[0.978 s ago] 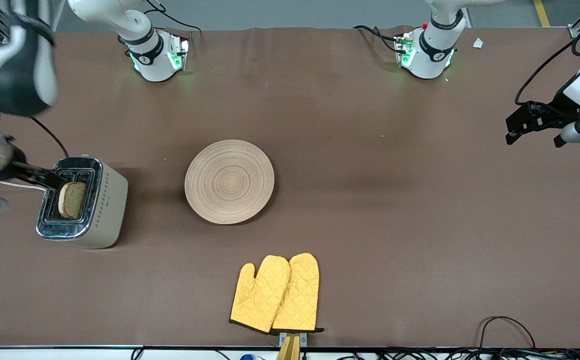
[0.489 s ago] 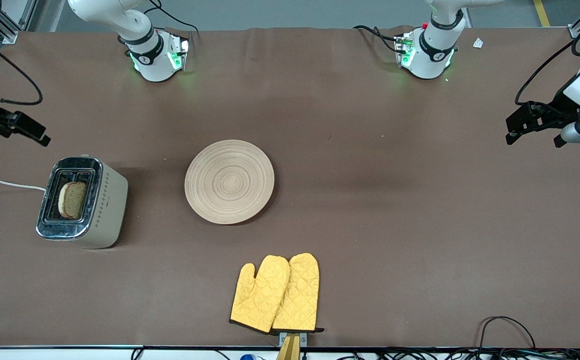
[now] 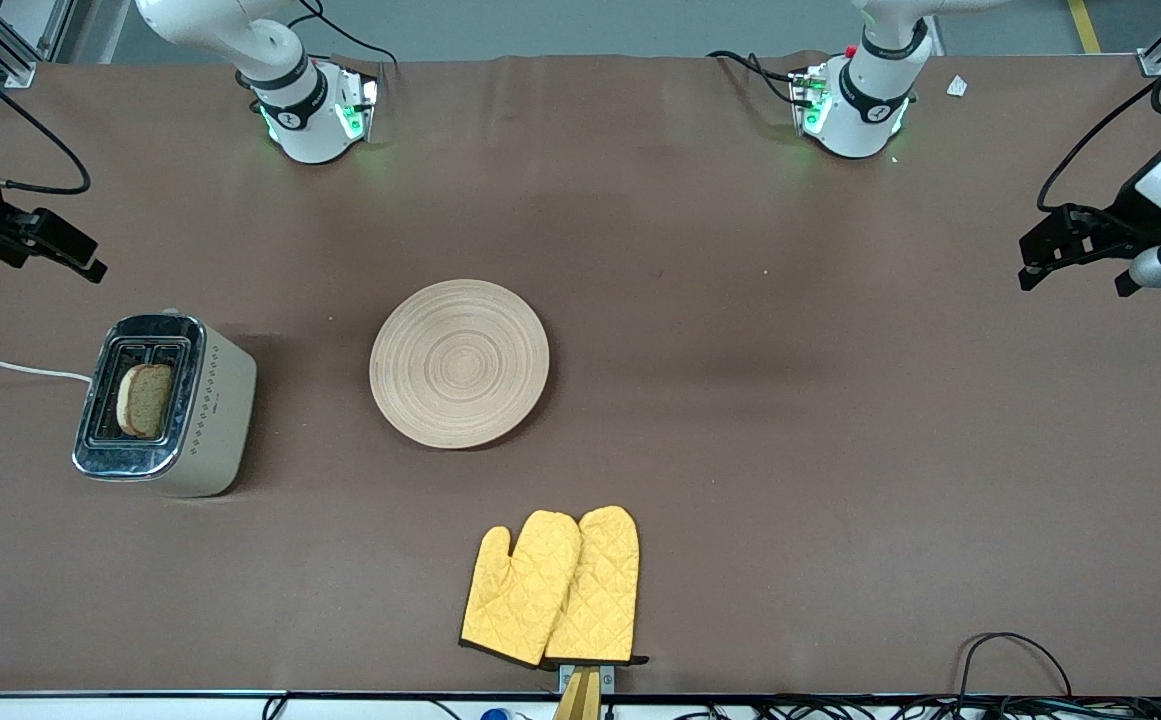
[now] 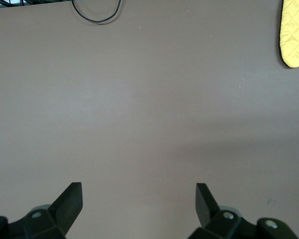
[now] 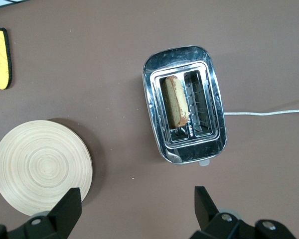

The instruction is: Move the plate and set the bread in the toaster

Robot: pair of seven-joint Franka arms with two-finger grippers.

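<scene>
Bread (image 3: 145, 399) stands in toaster (image 3: 165, 405); plate (image 3: 459, 363) mid-counter. Left end effector (image 3: 1075, 245) and right end effector (image 3: 40, 248) released, empty. Risk: the slice sits high and could tip if the toaster is bumped.

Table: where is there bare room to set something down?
Widest bare stretch: from the plate toward the left arm's end of the table, under the open left gripper. Also bare between plate and toaster. Tighter between plate and oven mitts.

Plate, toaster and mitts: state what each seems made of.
Plate: pale wood, probably bamboo, matte, with ring grain. Toaster: cream body, likely plastic or painted metal; mirror-bright chrome top. Mitts: yellow quilted fabric, diamond stitching, dark edging.
</scene>
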